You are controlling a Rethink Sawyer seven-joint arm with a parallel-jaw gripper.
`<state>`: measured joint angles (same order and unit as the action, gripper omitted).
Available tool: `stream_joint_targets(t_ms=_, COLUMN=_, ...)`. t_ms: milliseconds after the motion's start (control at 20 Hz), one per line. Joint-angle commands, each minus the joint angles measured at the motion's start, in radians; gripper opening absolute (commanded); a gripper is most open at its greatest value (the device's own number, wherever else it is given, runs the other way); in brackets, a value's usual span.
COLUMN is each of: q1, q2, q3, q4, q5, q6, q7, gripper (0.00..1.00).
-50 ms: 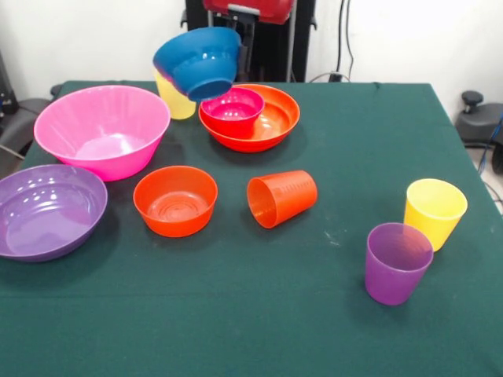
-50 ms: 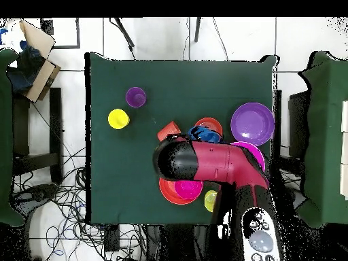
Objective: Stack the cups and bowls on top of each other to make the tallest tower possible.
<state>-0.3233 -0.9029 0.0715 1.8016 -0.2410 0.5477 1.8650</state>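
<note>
A blue bowl [image 1: 198, 61] hung tilted in the air above the far part of the green surface [image 1: 259, 314], its mouth turned up and away, in front of the robot's red arm [image 2: 217, 163]. The end effector itself was partly hidden behind the bowl in the front view and under the arm in the overhead view, but it had hold of the bowl.

Just below the bowl, a magenta bowl [image 1: 233, 110] sat inside a wide orange bowl [image 1: 271, 122]. A yellow cup [image 1: 174, 100] stood behind the blue bowl, partly hidden. The big pink bowl [image 1: 102, 129] stood empty at the left of the front view, with the purple bowl [image 1: 47, 208] near it and a small orange bowl [image 1: 175, 200] beside both. An orange cup [image 1: 281, 198] lay on its side mid-surface. A second yellow cup [image 1: 434, 212] and a purple cup [image 1: 397, 261] stood upright, close together, well apart from the bowls.
</note>
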Motion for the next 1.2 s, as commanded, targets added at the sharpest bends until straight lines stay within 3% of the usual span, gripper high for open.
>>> stream_joint_targets(t_ms=50, q1=-0.044, q2=0.062, q3=0.151, q4=0.079, q5=-0.103, q6=-0.022, q7=-0.182, gripper=0.00)
stream_joint_targets(t_ms=350, q1=-0.105, q2=0.056, q3=0.186, q4=0.163, q5=-0.128, q6=-0.067, q7=-0.143, gripper=0.00)
stream_joint_targets(t_ms=850, q1=-0.107, q2=0.114, q3=0.162, q4=0.177, q5=-0.222, q6=-0.158, q7=-0.056, gripper=0.00)
stream_joint_targets(t_ms=1200, q1=-0.085, q2=0.140, q3=0.131, q4=0.220, q5=-0.243, q6=-0.235, q7=0.020, gripper=0.00)
